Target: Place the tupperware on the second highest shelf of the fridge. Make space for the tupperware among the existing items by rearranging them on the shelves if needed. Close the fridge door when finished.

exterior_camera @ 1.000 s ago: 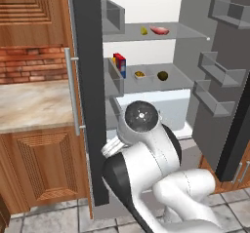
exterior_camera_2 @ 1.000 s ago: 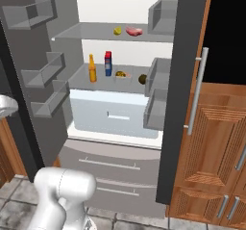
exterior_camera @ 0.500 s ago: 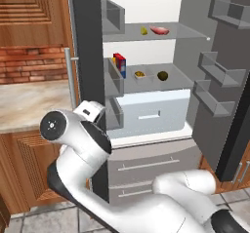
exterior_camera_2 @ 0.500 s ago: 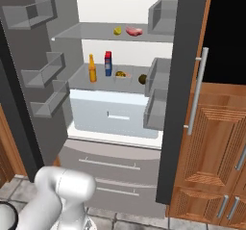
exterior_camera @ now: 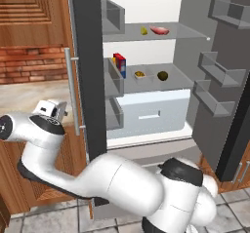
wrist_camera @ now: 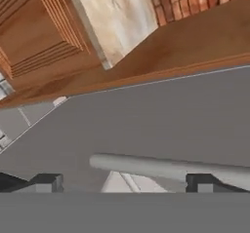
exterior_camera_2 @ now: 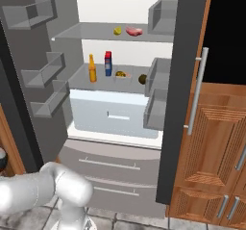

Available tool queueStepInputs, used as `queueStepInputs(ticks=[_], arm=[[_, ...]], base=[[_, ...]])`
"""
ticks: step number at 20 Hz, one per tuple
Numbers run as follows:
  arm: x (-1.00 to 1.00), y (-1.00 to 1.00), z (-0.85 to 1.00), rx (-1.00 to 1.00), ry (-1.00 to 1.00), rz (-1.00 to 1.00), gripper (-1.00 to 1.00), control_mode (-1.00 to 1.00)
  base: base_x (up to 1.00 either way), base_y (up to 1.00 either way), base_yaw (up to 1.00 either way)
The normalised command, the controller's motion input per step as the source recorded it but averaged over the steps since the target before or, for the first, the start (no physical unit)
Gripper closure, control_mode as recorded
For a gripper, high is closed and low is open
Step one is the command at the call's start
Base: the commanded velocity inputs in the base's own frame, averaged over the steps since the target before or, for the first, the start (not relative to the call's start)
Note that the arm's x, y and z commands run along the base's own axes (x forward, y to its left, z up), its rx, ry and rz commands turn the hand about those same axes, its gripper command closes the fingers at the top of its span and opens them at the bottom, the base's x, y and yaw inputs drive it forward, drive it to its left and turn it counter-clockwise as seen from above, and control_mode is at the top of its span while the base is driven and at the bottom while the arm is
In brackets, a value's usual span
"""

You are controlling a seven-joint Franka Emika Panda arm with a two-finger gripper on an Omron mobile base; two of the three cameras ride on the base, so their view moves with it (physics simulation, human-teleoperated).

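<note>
The fridge stands with both doors open. The tupperware, a small grey container with yellow food, sits on the second highest shelf, beside a dark olive ball. On the see-through top shelf lie a yellow bit and a red-pink meat piece. My gripper is open on the outer side of the left door. It holds nothing. The door's silver handle runs just beyond my fingertips.
An orange bottle and a red-blue carton stand at the left of the same shelf. Door bins jut from the right door. A stone counter and wooden cabinets flank the left door. Drawers sit at the fridge's base.
My arm has swung from in front of the fridge out to the left, carrying the hand round the left door to its handle side. The items on the shelves have not moved.
</note>
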Motion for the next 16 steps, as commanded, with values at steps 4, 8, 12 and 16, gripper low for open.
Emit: queueStepInputs(ticks=[4, 8, 12, 16], arm=[[0.51, 0.22, -0.47, -0.24, 0.07, -0.17, -1.0, -1.0], [0.54, 0.0, -0.44, -0.19, 0.09, -0.26, -1.0, -1.0], [0.67, -0.01, -0.43, -0.16, 0.08, -0.24, -1.0, -1.0], [0.73, -0.26, -0.31, -0.1, 0.08, -0.18, -1.0, -1.0]], base=[[0.0, 0.0, 0.0], [0.0, 0.0, 0.0], [0.0, 0.0, 0.0], [0.0, 0.0, 0.0]])
